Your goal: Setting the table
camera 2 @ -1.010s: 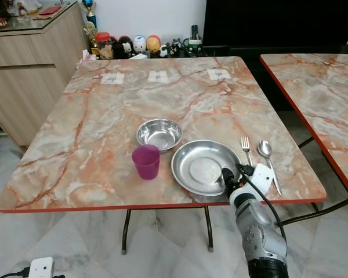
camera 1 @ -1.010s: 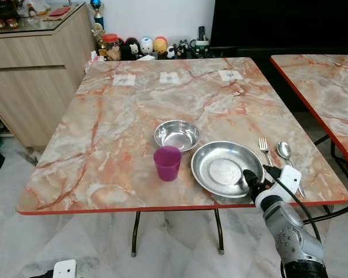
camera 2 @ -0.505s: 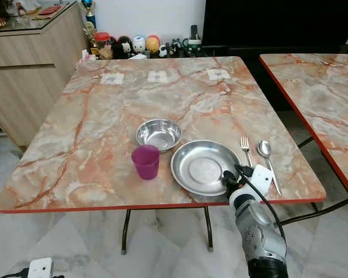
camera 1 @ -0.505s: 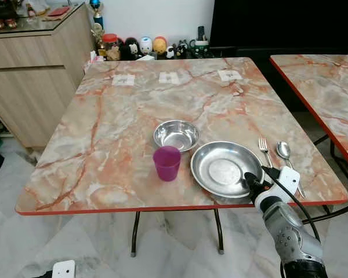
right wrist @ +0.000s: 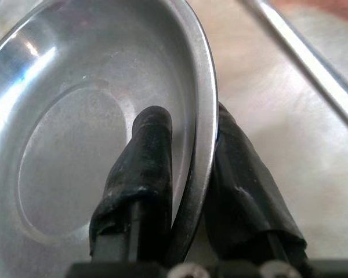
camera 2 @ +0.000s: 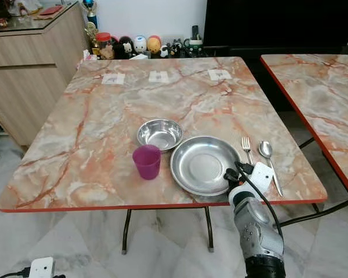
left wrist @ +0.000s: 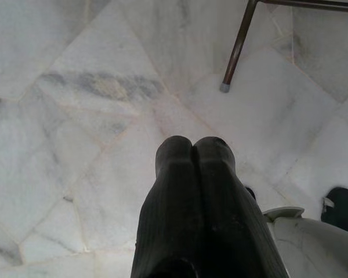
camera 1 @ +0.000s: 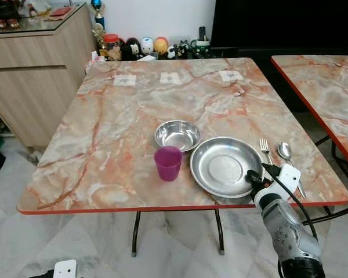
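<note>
Lower centre-right of the head view: the round, shallow stainless-steel plate (camera 1: 226,167) rests on the marble-patterned, red-edged table (camera 1: 127,116), near its front edge. The right gripper (right wrist: 188,174) meets the plate at its lower-right rim; the wrist view shows one black finger inside the dish and the other outside, clamped on the rim between them. The plate therefore extends up and left from the fingers, toward the small steel bowl (camera 1: 177,134) and the magenta plastic cup (camera 1: 167,163) just beside it. A steel fork (camera 1: 265,149) and steel spoon (camera 1: 285,152) lie parallel immediately right of the plate. The left gripper (left wrist: 192,152), fingers pressed together, hangs idle over the pale marble floor (left wrist: 75,116). Any sliding of the plate probably falls to the right arm.
</note>
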You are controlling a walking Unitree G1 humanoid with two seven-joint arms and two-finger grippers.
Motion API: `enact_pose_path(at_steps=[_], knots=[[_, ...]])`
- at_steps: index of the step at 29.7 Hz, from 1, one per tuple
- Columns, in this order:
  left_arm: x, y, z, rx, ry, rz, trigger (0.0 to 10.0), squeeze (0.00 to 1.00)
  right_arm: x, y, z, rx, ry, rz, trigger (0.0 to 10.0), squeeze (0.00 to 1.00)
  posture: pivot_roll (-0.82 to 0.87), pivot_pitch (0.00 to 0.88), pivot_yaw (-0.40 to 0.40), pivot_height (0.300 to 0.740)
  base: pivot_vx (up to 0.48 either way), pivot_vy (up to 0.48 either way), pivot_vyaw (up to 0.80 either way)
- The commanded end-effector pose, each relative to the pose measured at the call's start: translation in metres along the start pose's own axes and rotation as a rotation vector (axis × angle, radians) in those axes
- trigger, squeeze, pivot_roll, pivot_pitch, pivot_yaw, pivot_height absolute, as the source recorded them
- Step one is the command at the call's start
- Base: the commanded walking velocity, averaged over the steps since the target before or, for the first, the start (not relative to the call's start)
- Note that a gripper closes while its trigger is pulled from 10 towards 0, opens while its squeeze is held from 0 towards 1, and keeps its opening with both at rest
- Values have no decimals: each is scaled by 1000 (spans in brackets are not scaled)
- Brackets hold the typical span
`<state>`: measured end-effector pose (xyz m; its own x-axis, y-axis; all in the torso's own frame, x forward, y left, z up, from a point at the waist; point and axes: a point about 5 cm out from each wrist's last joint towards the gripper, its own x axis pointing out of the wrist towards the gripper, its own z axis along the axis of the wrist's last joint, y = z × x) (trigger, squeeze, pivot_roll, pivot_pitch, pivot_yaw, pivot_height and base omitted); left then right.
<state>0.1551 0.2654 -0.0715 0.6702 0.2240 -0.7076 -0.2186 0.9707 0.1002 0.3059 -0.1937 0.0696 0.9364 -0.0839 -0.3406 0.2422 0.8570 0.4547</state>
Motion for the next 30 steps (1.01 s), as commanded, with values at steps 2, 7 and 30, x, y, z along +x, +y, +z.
enact_pose_path(at_steps=[2, 7, 30], knots=[[-1, -1, -2, 16, 3, -2, 10000, 0, -6, -16, 9, 7, -87, -82, 0, 0, 4, 29, 10, 740, 0, 0, 0], [0, -3, -2, 20, -1, -3, 10000, 0, -19, -15, 38, -72, -335, -56, 0, 0, -4, 28, 13, 740, 0, 0, 0], [-3, 0, -6, 32, -7, 76, 10000, 0, -28, 24, 65, -58, -569, 119, 10000, 0, -3, 22, 15, 740, 0, -32, 0]])
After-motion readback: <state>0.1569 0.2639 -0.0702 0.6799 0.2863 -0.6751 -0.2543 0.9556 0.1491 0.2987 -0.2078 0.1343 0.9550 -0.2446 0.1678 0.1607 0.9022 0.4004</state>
